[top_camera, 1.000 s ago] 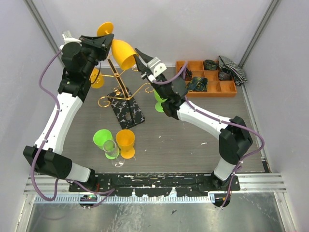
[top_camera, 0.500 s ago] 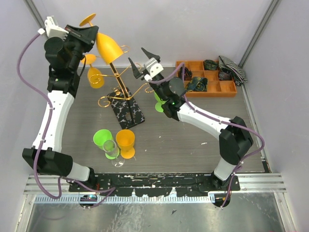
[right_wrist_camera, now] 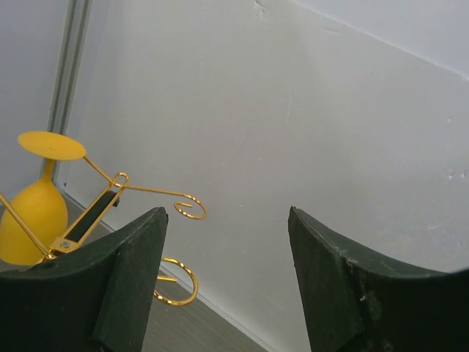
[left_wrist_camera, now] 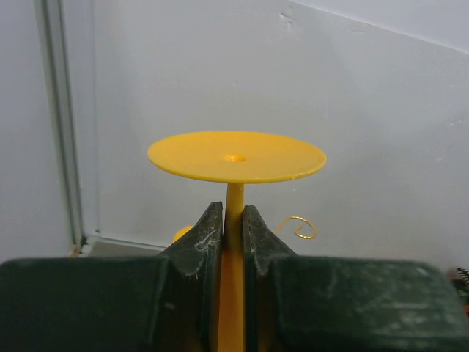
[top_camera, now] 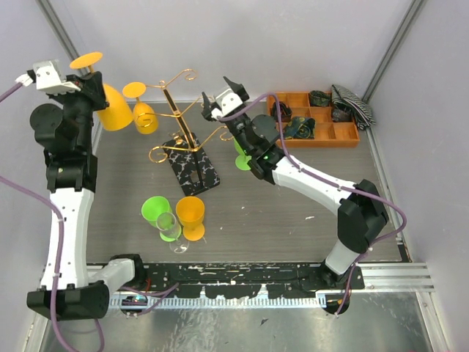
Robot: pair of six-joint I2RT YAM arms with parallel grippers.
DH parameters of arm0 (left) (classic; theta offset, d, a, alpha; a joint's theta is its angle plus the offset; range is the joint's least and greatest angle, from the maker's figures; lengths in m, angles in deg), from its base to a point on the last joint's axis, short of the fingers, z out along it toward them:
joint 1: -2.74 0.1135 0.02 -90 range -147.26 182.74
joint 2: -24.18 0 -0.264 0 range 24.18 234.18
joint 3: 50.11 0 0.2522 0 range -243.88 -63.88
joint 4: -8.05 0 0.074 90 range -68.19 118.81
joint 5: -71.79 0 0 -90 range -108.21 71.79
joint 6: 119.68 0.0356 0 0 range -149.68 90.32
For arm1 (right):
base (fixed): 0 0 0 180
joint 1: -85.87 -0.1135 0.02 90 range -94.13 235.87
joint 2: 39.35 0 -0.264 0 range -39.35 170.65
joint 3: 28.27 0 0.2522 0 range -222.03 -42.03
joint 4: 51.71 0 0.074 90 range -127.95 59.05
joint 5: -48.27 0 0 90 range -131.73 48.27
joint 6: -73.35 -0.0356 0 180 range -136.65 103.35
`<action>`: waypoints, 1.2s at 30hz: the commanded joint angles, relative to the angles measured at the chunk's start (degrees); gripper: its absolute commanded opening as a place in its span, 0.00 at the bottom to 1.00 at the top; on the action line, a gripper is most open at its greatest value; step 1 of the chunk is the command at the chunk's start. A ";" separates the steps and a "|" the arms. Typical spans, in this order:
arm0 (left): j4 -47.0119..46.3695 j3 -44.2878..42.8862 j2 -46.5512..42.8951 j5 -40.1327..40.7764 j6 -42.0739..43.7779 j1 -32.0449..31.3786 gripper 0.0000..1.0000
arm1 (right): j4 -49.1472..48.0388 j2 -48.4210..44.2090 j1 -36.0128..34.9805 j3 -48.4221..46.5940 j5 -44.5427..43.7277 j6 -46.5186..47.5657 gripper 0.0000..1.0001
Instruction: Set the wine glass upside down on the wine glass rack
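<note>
Two grippers up, one loaded. Left gripper [left_wrist_camera: 233,220] pinching stem of yellow wine glass [top_camera: 115,111], jaws nearly closed, foot up, bowl hanging down, axis roughly upright. Wine glass rack [top_camera: 178,121] sitting off to its right, well apart, second glass [top_camera: 145,117] hanging between them. Right gripper [top_camera: 219,94] gaping wide, empty, hovering just beside rack's right arms. Reckon stem's needing sideways slide rightward into free scroll arm.

The wine glass [top_camera: 113,110] is opaque yellow and inverted, with its flat round foot up and bowl down. Its thin stem is pinched in the left gripper [left_wrist_camera: 233,216]. It hangs in the air left of the wine glass rack [top_camera: 195,169], apart from it. The rack, gold wire with curled arms, stands upright on its black marbled base.
</note>
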 commanded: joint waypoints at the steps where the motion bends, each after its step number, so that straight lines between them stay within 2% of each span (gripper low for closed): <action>1: 0.51 1.27 -3.38 2.17 10.55 1.38 0.00 | 1.06 -3.83 -0.34 0.96 -2.90 1.03 0.73; 8: -5.53 12.23 -5.54 -10.44 9.58 3.75 0.00 | 4.13 -7.27 -0.34 3.71 -3.83 0.57 0.74; 17: -10.43 22.33 -6.20 -26.02 14.18 5.71 0.00 | 6.75 -12.64 -0.26 7.49 -6.09 3.01 0.76; 26: -14.39 30.55 -8.89 -28.83 11.98 6.35 0.00 | 10.44 -14.61 -0.14 8.13 -6.25 4.00 0.78; 28: -18.62 33.74 -9.28 -29.24 9.69 6.41 0.00 | 11.07 -14.82 -0.08 7.99 -6.00 4.47 0.78; 33: -37.59 42.97 -9.34 -28.76 2.63 6.41 0.00 | 12.82 -15.19 -0.09 7.55 -5.15 5.33 0.79; 36: -39.15 44.60 -8.77 -29.07 2.48 6.35 0.00 | 13.10 -15.44 -0.07 7.43 -5.15 5.56 0.79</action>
